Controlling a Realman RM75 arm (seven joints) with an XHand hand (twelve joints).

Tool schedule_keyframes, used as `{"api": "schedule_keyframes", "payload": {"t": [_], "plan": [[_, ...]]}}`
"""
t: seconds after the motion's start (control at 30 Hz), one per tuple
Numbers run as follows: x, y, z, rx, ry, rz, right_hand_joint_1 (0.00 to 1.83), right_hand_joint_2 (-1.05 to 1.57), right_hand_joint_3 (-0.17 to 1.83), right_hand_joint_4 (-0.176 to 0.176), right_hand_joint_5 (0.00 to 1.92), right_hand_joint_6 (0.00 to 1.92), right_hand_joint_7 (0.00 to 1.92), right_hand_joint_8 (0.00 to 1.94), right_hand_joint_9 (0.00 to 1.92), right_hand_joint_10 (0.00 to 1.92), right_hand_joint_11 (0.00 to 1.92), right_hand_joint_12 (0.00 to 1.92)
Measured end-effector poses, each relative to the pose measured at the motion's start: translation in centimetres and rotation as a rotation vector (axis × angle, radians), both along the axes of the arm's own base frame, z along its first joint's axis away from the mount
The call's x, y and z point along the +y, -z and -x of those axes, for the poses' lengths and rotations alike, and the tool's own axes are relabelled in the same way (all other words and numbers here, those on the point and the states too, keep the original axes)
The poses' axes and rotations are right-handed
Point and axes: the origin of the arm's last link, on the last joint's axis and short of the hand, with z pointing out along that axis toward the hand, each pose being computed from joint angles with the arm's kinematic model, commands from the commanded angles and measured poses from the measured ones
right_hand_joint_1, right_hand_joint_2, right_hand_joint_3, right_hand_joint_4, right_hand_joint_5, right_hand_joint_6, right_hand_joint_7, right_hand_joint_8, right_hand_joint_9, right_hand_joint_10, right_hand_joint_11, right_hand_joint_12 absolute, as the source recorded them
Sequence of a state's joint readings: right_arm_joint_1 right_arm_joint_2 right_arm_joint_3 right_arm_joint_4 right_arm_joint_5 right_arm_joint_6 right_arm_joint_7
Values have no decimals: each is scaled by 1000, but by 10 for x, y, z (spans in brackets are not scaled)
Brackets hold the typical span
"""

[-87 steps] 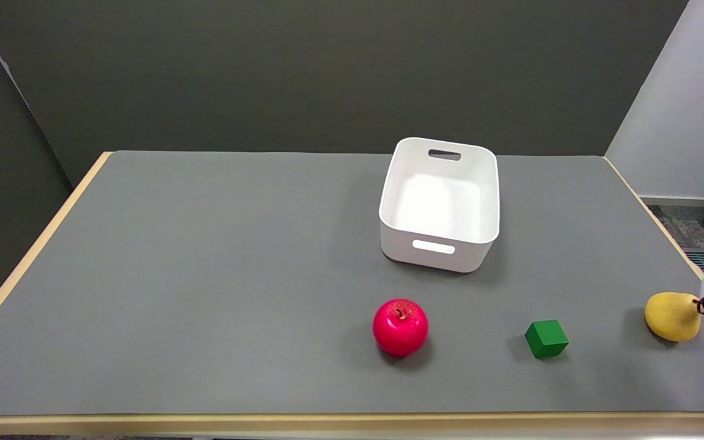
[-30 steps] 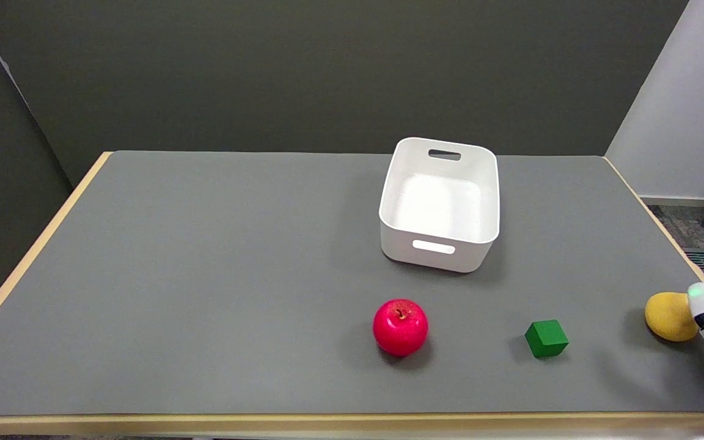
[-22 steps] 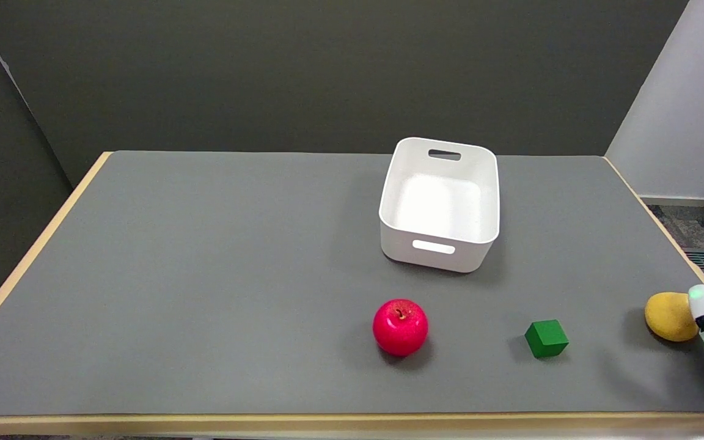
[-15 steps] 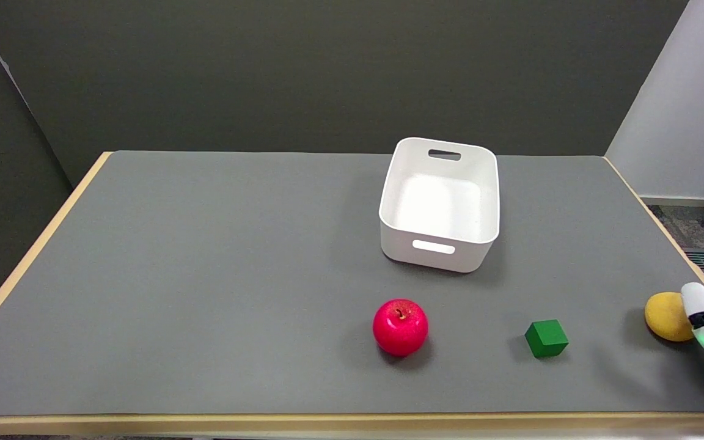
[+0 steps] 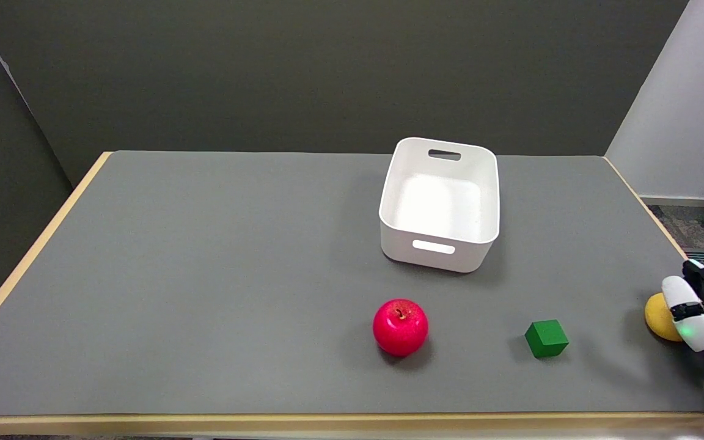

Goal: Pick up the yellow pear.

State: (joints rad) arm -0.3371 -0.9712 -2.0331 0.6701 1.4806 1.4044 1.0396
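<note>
Pear not picked up yet. The yellow pear (image 5: pixel 656 316) sits on the bench (image 5: pixel 205 275), far right near the edge, and only its left part shows. My right hand (image 5: pixel 697 311) covers the rest. Reach looks about done; closing and lifting are left, as I judge it.

Hand state: fingers (image 5: pixel 682 308) arc over the pear's right side and top, partly curled. Can't tell if they actually press the fruit or just hover against it, and the thumb shows in front of its right part. So grip unconfirmed.

Pear lies just left of and under my hand, touching or nearly so. Green cube (image 5: pixel 546 338) is well apart to the left, red apple (image 5: pixel 400 327) further left, white bin (image 5: pixel 440 205) behind them. None in the way.
</note>
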Motion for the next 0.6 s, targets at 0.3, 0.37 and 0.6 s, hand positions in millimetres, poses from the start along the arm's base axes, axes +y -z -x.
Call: {"api": "schedule_keyframes", "payload": {"t": [0.3, 0.37, 0.6], "plan": [[-9, 1, 4, -15, 10, -17, 621, 617, 986, -62, 170, 448, 197, 386, 88, 696, -1, 1043], [-10, 1, 4, -14, 14, -19, 673, 622, 993, -55, 180, 458, 196, 385, 91, 695, -1, 1042], [-15, 1, 5, 3, 33, -22, 806, 720, 1001, -29, 301, 745, 315, 434, 200, 730, -1, 1083]]}}
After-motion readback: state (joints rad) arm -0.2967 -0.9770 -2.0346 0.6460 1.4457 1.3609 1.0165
